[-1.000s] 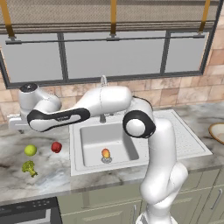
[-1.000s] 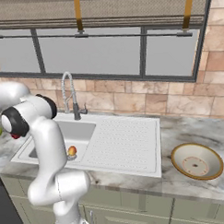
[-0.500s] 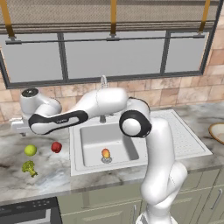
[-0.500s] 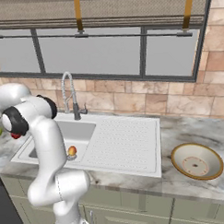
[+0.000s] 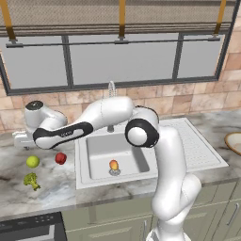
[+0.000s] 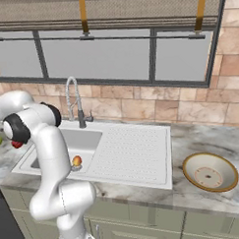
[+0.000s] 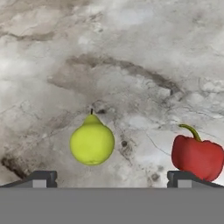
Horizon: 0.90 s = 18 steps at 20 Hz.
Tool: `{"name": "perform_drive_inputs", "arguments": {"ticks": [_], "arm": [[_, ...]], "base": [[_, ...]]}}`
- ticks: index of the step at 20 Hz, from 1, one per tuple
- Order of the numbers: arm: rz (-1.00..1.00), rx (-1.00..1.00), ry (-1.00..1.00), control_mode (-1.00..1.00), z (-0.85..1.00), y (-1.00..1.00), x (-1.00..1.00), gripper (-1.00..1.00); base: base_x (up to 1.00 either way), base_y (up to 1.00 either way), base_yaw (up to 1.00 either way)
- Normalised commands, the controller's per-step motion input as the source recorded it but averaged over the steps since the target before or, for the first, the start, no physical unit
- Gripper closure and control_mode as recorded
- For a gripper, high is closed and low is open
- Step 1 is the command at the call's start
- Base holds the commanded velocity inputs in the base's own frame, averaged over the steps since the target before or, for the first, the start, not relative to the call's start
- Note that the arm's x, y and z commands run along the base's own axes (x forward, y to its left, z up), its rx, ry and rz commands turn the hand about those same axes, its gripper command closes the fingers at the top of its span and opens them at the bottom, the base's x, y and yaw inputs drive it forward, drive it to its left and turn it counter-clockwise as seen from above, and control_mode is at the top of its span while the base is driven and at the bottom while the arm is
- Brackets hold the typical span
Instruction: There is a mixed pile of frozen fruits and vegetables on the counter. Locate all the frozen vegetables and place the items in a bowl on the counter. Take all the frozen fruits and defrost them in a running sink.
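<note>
While the hand hung wide open above the counter, the yellow-green fruit lay below its fingertips, beside the red vegetable; the orange fruit sat in the sink.

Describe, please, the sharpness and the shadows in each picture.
Hand view: yellow-green pear and red bell pepper sharp, with only faint shadows on the marble counter. Left base view: even light, a soft shadow under the broccoli. Right base view: bowl crisp, no glare.

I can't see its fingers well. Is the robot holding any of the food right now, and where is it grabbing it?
Nothing is held. The gripper is open above the counter, with the yellow-green fruit lying free below it.
</note>
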Motion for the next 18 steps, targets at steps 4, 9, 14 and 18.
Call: {"name": "perform_drive_inputs", "arguments": {"ticks": [4, 9, 14, 18], "arm": [[0.0, 0.02, 0.0, -1.0, -0.3, 0.02, 0.14, -1.0], [0.0, 0.03, 0.02, -1.0, -0.28, 0.17, 0.18, -1.0], [0.0, 0.02, 0.05, -1.0, -0.3, 0.29, 0.23, -1.0], [0.0, 0.01, 0.05, -1.0, -0.19, 0.18, 0.1, -1.0]], "base": [[0.0, 0.0, 0.0], [0.0, 0.0, 0.0], [0.0, 0.0, 0.0], [0.0, 0.0, 0.0]]}}
